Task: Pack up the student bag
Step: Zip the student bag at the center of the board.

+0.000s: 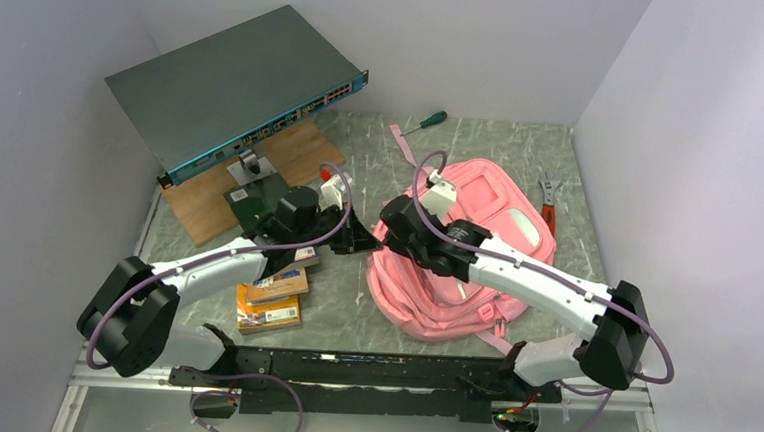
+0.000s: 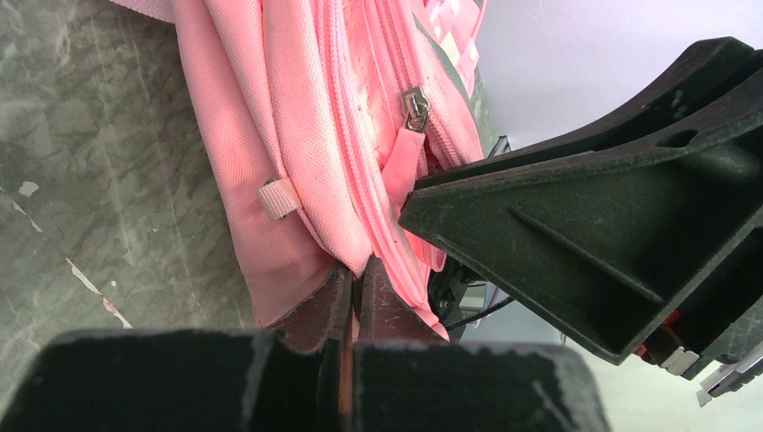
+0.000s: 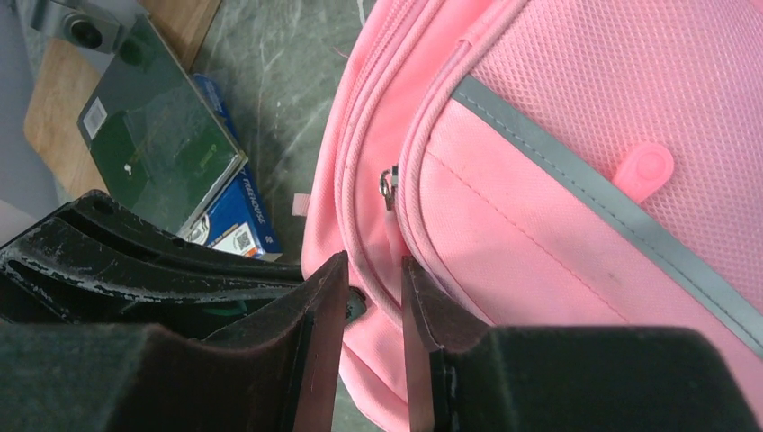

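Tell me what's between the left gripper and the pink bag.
Nothing: the left wrist view shows the left gripper pinching the student bag itself.

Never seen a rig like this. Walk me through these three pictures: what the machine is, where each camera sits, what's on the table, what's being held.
The machine is two robot arms bolted at the near edge of a table, the left arm and the right arm, each ending in a two-finger tool. The wide picture comes from a fixed camera above and behind them. The other two come from cameras on the wrists, looking along each tool's fingers. On the table lie a pink student bag, a network switch resting on a wooden board, a screwdriver, a wrench and a stack of books. The left tool is pinched shut on a fold of the bag's fabric beside a zip. The right tool has its fingers slightly apart, astride the bag's zipped edge, not visibly clamped.
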### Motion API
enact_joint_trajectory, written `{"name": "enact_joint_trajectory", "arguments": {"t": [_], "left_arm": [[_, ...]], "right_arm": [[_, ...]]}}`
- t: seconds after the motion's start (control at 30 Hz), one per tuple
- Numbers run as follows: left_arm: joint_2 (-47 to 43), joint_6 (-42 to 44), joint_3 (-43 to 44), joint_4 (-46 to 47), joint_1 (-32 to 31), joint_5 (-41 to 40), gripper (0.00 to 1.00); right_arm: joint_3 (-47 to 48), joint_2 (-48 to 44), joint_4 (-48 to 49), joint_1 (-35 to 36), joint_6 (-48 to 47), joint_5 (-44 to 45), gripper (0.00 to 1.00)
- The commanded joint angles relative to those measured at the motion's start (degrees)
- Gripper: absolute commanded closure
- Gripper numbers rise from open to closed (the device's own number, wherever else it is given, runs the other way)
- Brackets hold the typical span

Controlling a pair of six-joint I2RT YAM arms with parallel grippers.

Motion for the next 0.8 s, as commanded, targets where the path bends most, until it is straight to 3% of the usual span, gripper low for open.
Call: {"name": "enact_joint_trajectory", "arguments": {"t": [0.0, 0.33, 0.53, 0.63, 0.77], "left_arm": [[-1.8, -0.7, 1.3, 9.4, 0.0, 3.5, 1.0], [-1.9, -0.4, 1.4, 9.2, 0.0, 3.6, 1.0], [-2.4, 0.0, 1.1, 8.6, 0.0, 3.5, 1.0], [-2.7, 0.1, 0.9, 8.5, 0.0, 3.4, 1.0], [-2.9, 0.0, 0.8, 8.4, 0.0, 3.4, 1.0]], "right_arm": [[3.1, 1.4, -1.1, 0.1, -1.9, 4.9, 0.7], [7.4, 6.8, -8.5, 1.9, -0.9, 10.7, 0.69], [5.8, 6.7, -8.2, 2.0, -0.6, 12.6, 0.68], [4.5, 6.0, -6.6, 2.0, -0.5, 13.9, 0.75], [4.9, 7.1, -6.9, 2.0, -0.7, 15.5, 0.77]]}}
